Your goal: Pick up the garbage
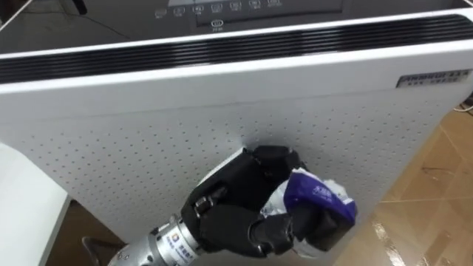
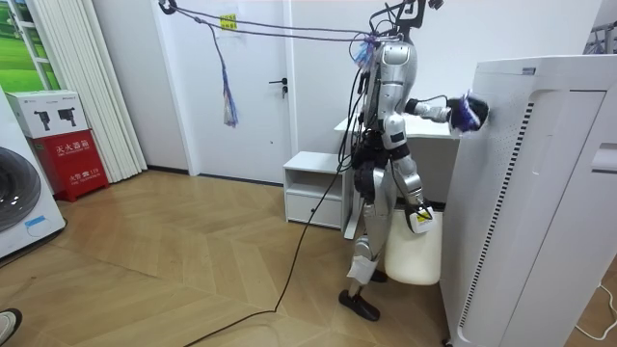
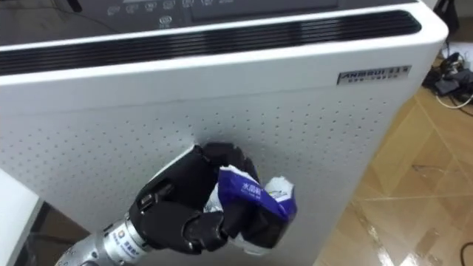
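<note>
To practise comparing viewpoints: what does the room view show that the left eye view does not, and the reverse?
Room view: a white door, a red box and the right hand low by a white bin. Left eye view: fine dots across the front panel and a dark slatted vent. Both: the left hand shut on a crumpled blue-and-white wrapper before the tall white appliance.

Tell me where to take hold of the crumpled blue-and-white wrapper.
Best grip the wrapper by the crumpled bulge sticking out past the left hand's curled fingers, coming from the robot's right and a little above: the hand covers its left and underside, and the white appliance stands close behind.
</note>
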Robot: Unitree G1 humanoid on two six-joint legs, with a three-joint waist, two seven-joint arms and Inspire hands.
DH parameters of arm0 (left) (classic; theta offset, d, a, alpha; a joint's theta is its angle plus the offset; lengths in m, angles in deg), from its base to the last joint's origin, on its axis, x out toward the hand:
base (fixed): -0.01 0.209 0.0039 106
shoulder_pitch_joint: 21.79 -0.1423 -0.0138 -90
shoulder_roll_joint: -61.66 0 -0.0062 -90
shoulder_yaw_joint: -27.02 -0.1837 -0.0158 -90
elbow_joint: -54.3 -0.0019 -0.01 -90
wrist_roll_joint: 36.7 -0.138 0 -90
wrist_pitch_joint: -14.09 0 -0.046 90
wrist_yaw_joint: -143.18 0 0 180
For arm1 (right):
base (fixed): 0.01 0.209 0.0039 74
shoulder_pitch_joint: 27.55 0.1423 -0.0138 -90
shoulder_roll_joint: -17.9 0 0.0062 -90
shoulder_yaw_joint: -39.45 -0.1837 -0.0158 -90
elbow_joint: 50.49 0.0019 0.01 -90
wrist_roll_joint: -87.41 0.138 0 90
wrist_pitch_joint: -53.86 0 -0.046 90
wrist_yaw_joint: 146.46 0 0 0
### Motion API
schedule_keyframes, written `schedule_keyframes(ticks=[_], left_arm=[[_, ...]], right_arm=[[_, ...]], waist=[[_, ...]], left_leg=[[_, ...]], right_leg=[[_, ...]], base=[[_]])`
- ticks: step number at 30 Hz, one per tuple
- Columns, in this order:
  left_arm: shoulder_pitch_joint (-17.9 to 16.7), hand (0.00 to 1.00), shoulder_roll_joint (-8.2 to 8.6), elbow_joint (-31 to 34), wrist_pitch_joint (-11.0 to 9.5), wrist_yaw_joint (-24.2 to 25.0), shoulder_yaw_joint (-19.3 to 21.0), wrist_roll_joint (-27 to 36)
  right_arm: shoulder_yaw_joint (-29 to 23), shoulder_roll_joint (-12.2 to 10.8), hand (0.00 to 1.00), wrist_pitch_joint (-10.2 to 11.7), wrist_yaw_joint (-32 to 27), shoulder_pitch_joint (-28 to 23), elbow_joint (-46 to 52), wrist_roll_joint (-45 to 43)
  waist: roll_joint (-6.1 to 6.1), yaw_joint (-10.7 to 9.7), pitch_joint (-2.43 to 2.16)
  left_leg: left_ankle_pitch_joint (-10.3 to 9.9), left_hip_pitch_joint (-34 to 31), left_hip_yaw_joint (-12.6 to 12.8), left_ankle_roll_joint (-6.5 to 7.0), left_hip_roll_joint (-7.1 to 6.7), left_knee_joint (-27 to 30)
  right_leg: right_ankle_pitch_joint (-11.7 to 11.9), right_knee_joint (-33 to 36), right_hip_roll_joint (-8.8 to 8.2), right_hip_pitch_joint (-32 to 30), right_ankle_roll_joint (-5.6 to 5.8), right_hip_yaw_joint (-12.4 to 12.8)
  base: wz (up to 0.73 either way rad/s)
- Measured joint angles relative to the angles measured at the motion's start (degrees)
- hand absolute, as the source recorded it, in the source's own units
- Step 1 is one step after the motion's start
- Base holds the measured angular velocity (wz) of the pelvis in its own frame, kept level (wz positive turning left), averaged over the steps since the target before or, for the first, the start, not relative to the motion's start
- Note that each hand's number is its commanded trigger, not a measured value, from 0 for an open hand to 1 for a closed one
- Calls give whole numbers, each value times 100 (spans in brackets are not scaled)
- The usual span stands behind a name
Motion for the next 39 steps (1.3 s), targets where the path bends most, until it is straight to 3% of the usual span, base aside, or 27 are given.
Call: schedule_keyframes(ticks=[5, 7, 15, 24, 35, 39], left_arm=[[-26, 100, 84, -1404, 8, -101, -16, -19], [-31, 100, 143, -2008, 9, -235, -27, -360], [-79, 100, 166, -2910, -42, -273, -369, -736], [-146, 100, 252, -3379, -42, -281, -444, -1127], [-123, 100, 316, -3900, -252, -661, -516, -1562], [-16, 100, 318, -4161, -259, -793, -513, -1624]], right_arm=[[-9, -37, 100, -3, -97, 62, 0, 39], [-107, -44, 100, 1, -96, 93, 0, 29], [-111, -67, 100, 56, -122, 275, 5, 39], [-166, -165, 100, 191, -141, 355, 52, 42], [-127, -178, 100, 244, -187, 471, 35, 60], [-122, -181, 100, 250, -235, 501, 34, 83]], waist=[[-18, 18, 21], [-8, -41, 25], [-9, -95, 29], [-7, -99, 31], [-12, -92, 41], [-22, -90, 75]], left_leg=[[42, -143, 27, -41, 11, 6], [42, -302, -21, -43, 15, 121], [45, -707, -36, -46, 21, 223], [46, -1055, 98, -47, 56, 295], [57, -1278, 141, -66, 87, 407], [56, -1419, 117, -67, 88, 513]], right_leg=[[-12, 122, 4, -208, -50, 23], [-10, 125, 9, -300, -57, -46], [2, 222, -9, -708, -77, -96], [1, 434, -19, -1184, -89, 61], [5, 537, -15, -1387, -161, 42], [-6, 620, -27, -1508, -183, 38]], base=[[-3], [13], [1], [-8], [-2], [2]])
